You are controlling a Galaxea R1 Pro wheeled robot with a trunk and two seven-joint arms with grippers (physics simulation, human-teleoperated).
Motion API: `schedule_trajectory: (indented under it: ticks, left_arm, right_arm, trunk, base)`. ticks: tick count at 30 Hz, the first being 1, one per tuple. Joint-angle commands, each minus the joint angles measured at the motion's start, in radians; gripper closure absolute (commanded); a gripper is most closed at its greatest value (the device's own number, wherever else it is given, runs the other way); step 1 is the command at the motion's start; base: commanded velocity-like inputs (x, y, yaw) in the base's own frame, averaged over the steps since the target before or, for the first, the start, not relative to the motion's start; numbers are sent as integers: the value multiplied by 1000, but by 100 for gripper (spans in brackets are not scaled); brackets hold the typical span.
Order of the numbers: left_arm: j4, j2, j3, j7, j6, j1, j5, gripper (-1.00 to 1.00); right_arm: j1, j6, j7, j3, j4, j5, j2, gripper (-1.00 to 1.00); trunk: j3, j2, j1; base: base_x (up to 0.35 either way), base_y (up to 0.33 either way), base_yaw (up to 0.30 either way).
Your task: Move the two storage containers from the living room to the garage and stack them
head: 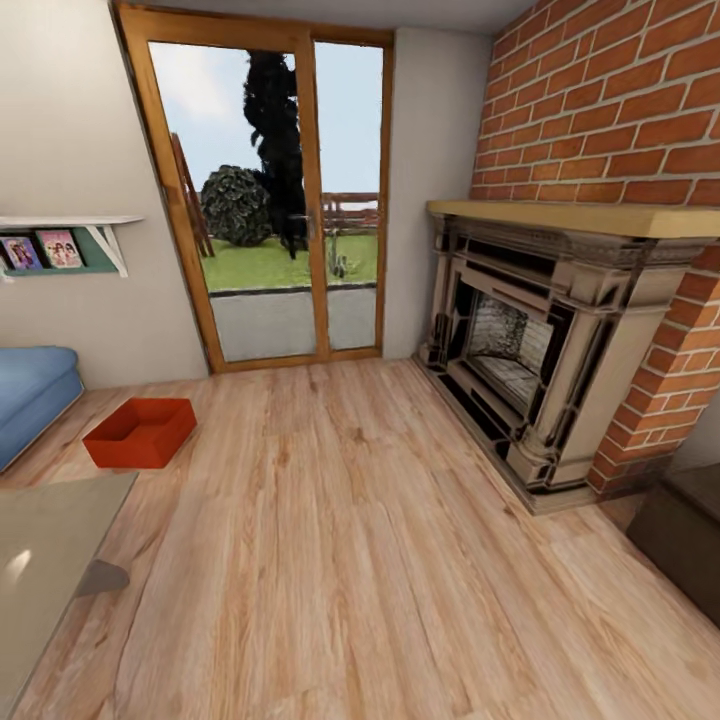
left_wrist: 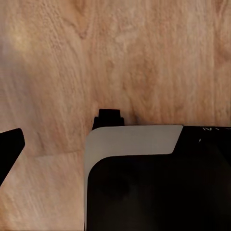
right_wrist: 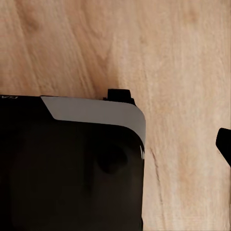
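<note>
An orange-red storage container (head: 140,432) sits open-topped on the living room's wood floor (head: 380,560), just beside the blue sofa (head: 30,395), near the glass door (head: 275,200). You will likely find it light, stiff and smooth-walled; grip a long rim. Both pincers are apart, you can tell.

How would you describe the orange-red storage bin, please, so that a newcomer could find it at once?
Start at the glass door with its wooden frame in the far wall, then look down and toward the blue sofa at the head view's left. The storage container sits on the light wood floor just beside the sofa's end. It is a low, open-topped rectangular bin, the only bright orange-red thing on the planks.
</note>
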Motion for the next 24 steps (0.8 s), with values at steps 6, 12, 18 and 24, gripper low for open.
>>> schedule_trajectory:
  ticks: [6,12,18,24]
  left_arm:
    - [-1,0,-2,-4,3,0,7,-100]
    - [-1,0,-2,-4,3,-1,7,-100]
    - [-1,0,-2,-4,3,-1,7,-100]
    - [-1,0,-2,-4,3,0,7,-100]
  right_arm:
    - [-1,-5,-1,8,2,-9,0,-100]
    - [-1,-5,-1,8,2,-9,-1,-100]
    - [-1,-5,-1,8,2,-9,0,-100]
    - [0,-5,-1,8,2,-9,1,-100]
  trunk:
    - [-1,0,1]
    - [-1,0,1]
    - [-1,0,1]
    - [-1,0,1]
  base:
    - [321,0,131]
    - [321,0,15]
    - [321,0,2]
    - [321,0,0]
